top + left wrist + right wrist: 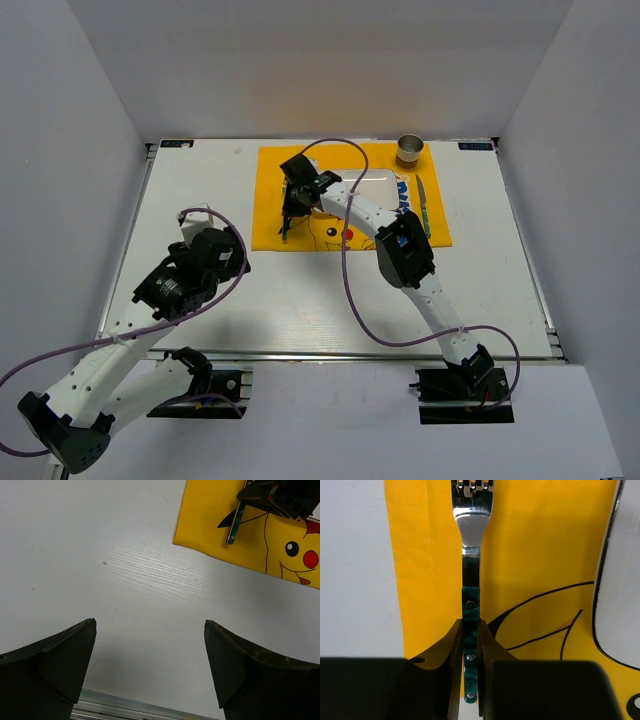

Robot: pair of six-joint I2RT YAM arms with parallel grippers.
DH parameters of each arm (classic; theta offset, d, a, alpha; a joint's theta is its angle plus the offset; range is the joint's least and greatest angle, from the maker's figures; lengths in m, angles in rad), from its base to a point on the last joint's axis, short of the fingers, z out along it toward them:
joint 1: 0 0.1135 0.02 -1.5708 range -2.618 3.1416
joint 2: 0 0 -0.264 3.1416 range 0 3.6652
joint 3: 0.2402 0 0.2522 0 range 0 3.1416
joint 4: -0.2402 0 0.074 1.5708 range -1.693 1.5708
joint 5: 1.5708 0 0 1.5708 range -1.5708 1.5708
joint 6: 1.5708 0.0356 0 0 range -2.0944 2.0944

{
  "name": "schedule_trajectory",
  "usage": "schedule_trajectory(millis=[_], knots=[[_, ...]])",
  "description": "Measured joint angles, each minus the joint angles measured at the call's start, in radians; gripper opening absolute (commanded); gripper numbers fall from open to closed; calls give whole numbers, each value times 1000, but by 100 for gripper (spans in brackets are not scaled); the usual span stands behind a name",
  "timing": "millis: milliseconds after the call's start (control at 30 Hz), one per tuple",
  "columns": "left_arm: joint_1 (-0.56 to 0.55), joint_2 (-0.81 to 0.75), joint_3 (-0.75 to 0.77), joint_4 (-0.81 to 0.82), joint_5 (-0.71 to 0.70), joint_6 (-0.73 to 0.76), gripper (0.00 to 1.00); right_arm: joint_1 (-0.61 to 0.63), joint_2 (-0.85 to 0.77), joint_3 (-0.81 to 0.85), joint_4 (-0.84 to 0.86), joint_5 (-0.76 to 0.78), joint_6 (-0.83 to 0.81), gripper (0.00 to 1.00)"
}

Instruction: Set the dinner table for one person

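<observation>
Fingers (55,655) of the left gripper (150,630) are spread wide with nothing between them. They hover over the bare near-left part of the table (480,290), the white top that runs from the near rail (330,355) to the far wall and carries everything else.

Farther in, the right gripper (471,630) pinches the green handle of a fork (470,545), which it holds over the left strip of the yellow cloth (270,185). I cannot tell whether the tines touch the cloth.

The main risk I see is in that grip. It is narrow and sits near the middle of the handle, so the fork could swing or slip and land crooked. It could also land half off the cloth's left edge, which is just beside it. Tines dragged across the cloth might bunch it.

A plate (375,185) lies right of the fork, and the right arm reaches across it, so a low retreat could nudge it. A knife (422,205) lies right of the plate, and a metal cup (410,150) stands at the far edge. Neither blocks the fork's spot, and the left arm is well apart.
</observation>
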Motion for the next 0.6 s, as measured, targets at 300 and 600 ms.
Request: schedule_trajectory(millis=[300,600], knots=[[0,-2,0,1,16,8,98,-10,13,32,-17,-11,-23,0],[0,-14,0,16,27,17,98,-20,36,47,-13,-28,-37,0]])
